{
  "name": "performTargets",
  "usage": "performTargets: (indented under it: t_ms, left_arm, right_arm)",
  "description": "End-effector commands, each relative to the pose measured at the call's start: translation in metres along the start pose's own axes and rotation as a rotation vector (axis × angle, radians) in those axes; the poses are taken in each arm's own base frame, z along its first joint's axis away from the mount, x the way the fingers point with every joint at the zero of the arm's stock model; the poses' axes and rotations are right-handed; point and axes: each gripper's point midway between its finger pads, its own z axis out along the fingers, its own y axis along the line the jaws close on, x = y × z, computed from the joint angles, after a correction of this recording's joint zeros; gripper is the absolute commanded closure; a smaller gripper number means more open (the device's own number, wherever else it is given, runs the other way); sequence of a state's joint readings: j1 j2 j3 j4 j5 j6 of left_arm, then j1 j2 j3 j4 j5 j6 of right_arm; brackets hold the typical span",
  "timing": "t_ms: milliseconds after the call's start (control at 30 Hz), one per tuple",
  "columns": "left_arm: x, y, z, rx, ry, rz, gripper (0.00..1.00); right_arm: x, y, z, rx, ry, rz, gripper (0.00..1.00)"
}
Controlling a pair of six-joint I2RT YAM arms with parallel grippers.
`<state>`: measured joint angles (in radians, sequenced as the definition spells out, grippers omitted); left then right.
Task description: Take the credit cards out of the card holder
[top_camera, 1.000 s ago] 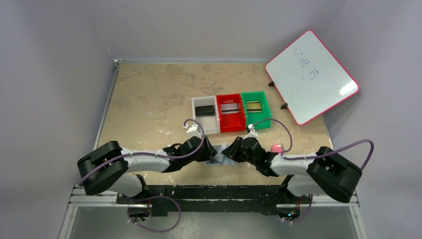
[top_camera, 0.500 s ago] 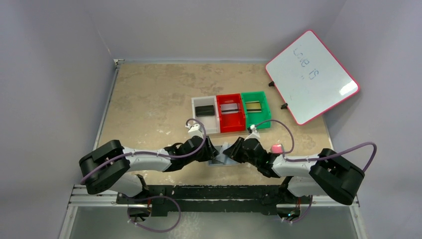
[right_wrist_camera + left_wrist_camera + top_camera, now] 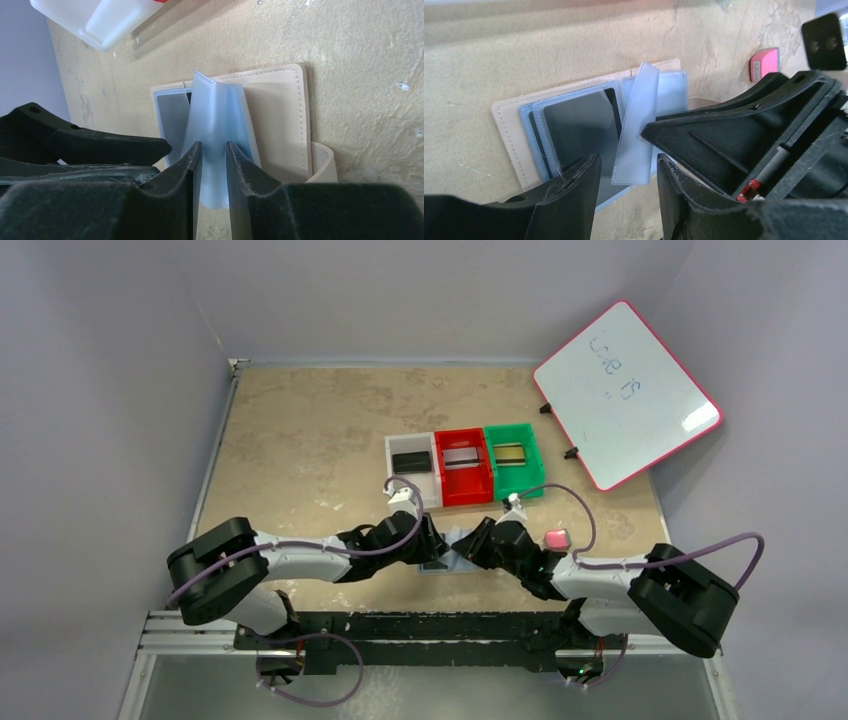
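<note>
the beige table (image 3: 300, 430) carries an open card holder (image 3: 280, 115); at its 12 o'clock stand a clear bin (image 3: 389, 475), a red bin (image 3: 465, 486) and a green bin (image 3: 516, 479); at 3 o'clock lies a pink block (image 3: 556, 538).

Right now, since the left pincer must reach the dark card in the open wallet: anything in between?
Nothing visible. The left pincer hangs open near the dark flat card in the tan bifold wallet. The translucent blue sleeve flap, pinched by the right pincer, stands tilted beside the card, not over it.

You have even, soft light with faint shadows. Glare marks the pink-framed white whiteboard (image 3: 627, 395), upper right of your top view. Close black plastic fingers (image 3: 569, 200) blur along the bottom of both wrist views.
</note>
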<state>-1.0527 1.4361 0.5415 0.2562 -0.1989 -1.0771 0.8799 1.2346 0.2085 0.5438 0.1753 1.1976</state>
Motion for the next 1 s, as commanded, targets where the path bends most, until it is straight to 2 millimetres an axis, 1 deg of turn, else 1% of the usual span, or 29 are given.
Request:
performTargets:
  t_ms: [0,167,267,533,633,700,833,900,967]
  left_arm:
    - [0.002,-0.023,0.007,0.079,0.016,0.020,0.55]
    - [0.005,-0.017,0.010,0.070,0.013,0.004,0.55]
    - [0.007,-0.018,0.011,0.078,0.017,-0.003,0.56]
    - [0.012,-0.035,0.010,0.157,0.053,-0.005,0.61]
    - [0.012,-0.040,0.010,0.175,0.060,-0.003,0.66]
    - [0.011,-0.043,0.010,0.182,0.059,0.001,0.69]
    - [0.011,-0.048,0.013,0.184,0.067,0.015,0.76]
    - [0.013,-0.049,0.015,0.176,0.075,0.029,0.77]
    - [0.014,-0.052,0.018,0.174,0.080,0.042,0.77]
  right_arm:
    - [-0.011,0.001,-0.002,-0.004,-0.057,0.029,0.74]
    - [-0.010,-0.001,-0.002,0.001,-0.055,0.035,0.74]
    - [-0.010,-0.002,-0.002,0.001,-0.059,0.042,0.74]
    - [-0.012,0.000,-0.005,-0.004,-0.065,0.047,0.73]
    - [-0.016,0.002,-0.008,-0.001,-0.077,0.050,0.69]
    - [-0.020,0.003,-0.012,0.003,-0.093,0.053,0.68]
    - [-0.037,0.007,-0.026,0.015,-0.156,0.064,0.62]
    - [-0.047,0.009,-0.036,0.022,-0.199,0.071,0.61]
    - [-0.057,0.004,-0.045,0.052,-0.244,0.083,0.58]
